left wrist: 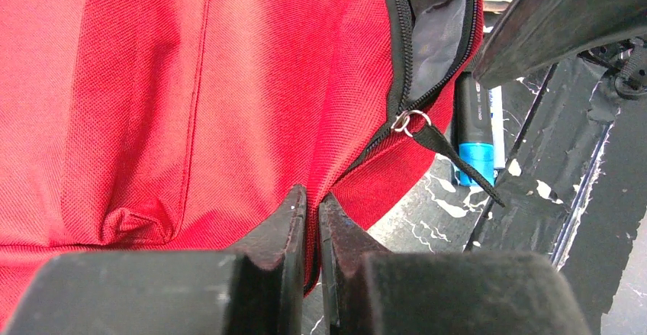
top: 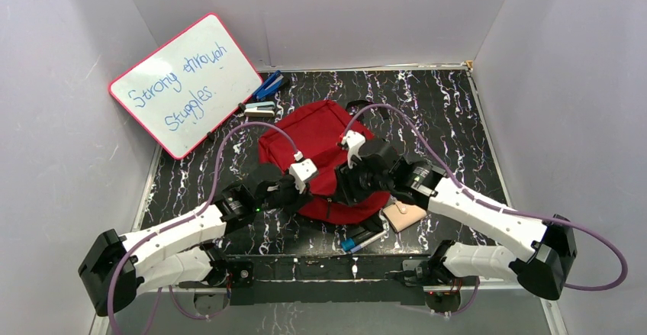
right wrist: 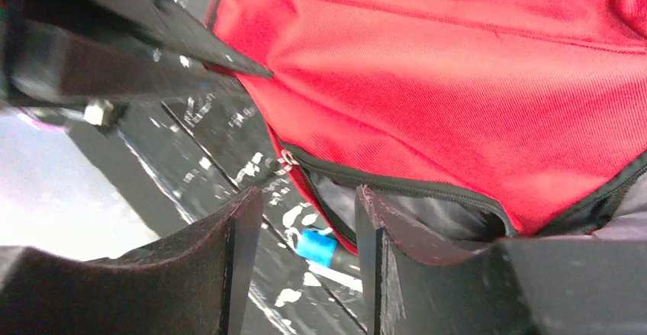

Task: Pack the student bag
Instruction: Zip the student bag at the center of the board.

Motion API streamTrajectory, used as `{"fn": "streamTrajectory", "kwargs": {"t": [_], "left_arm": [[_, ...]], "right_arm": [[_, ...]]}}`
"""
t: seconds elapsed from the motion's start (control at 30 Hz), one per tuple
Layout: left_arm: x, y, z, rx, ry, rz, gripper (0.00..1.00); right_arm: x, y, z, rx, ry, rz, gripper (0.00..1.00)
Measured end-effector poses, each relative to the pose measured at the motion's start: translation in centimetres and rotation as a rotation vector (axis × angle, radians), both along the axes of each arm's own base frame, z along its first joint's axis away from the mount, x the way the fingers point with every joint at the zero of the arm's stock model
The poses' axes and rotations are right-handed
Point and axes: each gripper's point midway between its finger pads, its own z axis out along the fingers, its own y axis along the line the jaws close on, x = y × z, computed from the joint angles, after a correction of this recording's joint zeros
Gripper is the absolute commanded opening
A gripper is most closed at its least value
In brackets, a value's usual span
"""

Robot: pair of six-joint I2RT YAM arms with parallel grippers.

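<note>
The student bag (top: pixel 317 140), dark red with black zippers, lies mid-table. Its near edge is unzipped, showing grey lining (right wrist: pixel 427 214). My left gripper (left wrist: pixel 313 205) is shut on a fold of red fabric at the bag's near edge, just below the zipper pull (left wrist: pixel 410 121). My right gripper (right wrist: pixel 305 205) stands open at the mouth of the opening, one finger (right wrist: pixel 374 236) against the zipper edge and nothing held between the two. In the top view both grippers, left (top: pixel 305 196) and right (top: pixel 351 188), meet over the bag's front.
A marker with a blue cap (top: pixel 358 239) lies on the table just in front of the bag, also in the left wrist view (left wrist: pixel 474 133). A beige wallet (top: pixel 403 214) sits under the right arm. A whiteboard (top: pixel 185 83) and a blue stapler (top: pixel 268 85) stand at the back left.
</note>
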Motion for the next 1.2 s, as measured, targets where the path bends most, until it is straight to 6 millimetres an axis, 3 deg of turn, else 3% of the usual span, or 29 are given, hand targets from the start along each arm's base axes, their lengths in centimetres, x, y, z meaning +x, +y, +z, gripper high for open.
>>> {"fn": "streamTrajectory", "kwargs": {"t": [0.17,0.47,0.7,0.9,1.1,1.2], "left_arm": [[0.1,0.0,0.1,0.002,-0.011,-0.005,0.00],[0.1,0.0,0.1,0.002,-0.014,-0.006,0.00],[0.2,-0.1,-0.3,0.009,-0.008,-0.007,0.00],[0.1,-0.2,-0.4,0.011,-0.002,-0.014,0.00],[0.1,-0.2,-0.4,0.012,-0.004,-0.020,0.00],[0.1,-0.2,-0.4,0.012,-0.005,-0.021,0.00]], "right_arm": [[0.3,1.6,2.8,0.074,0.097,-0.103,0.57],[-3.0,1.3,1.2,0.047,0.398,-0.255,0.59],[-4.7,2.0,0.7,0.035,0.481,-0.265,0.60],[-3.6,2.4,-1.3,-0.010,0.477,-0.328,0.56],[-1.8,3.0,-1.7,0.012,0.422,-0.383,0.39],[-1.3,3.4,-2.0,0.016,0.413,-0.393,0.37]]}}
